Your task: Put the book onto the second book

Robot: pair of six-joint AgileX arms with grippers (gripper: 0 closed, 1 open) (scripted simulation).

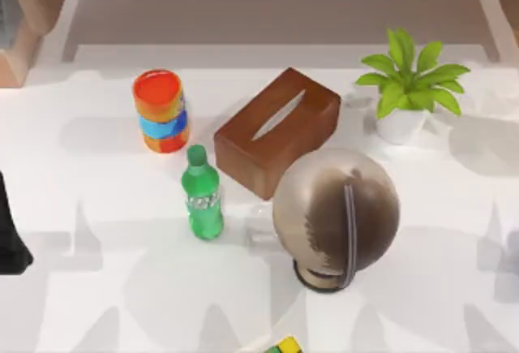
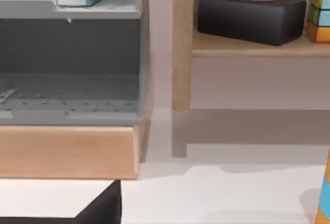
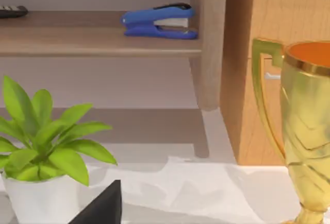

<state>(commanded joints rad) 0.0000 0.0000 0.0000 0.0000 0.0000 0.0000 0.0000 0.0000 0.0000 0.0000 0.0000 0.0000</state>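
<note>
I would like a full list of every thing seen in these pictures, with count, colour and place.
Brown wooden tissue box: 1, brown, table centre.
Green plastic bottle: 1, green, front-left of the tissue box.
Stacked cups: 1 stack, orange, blue, left of the box.
Globe: 1, grey-brown, in front of the box.
Potted plant: 1, green, white pot, right rear.
Gold trophy: 1, gold, beside a wooden panel.
Blue stapler: 1, blue, shelf.
Black tissue box: 1, black, shelf.
Left arm: 1, black, left edge.

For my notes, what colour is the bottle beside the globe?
Green bottle, clearest in the top view.
</note>
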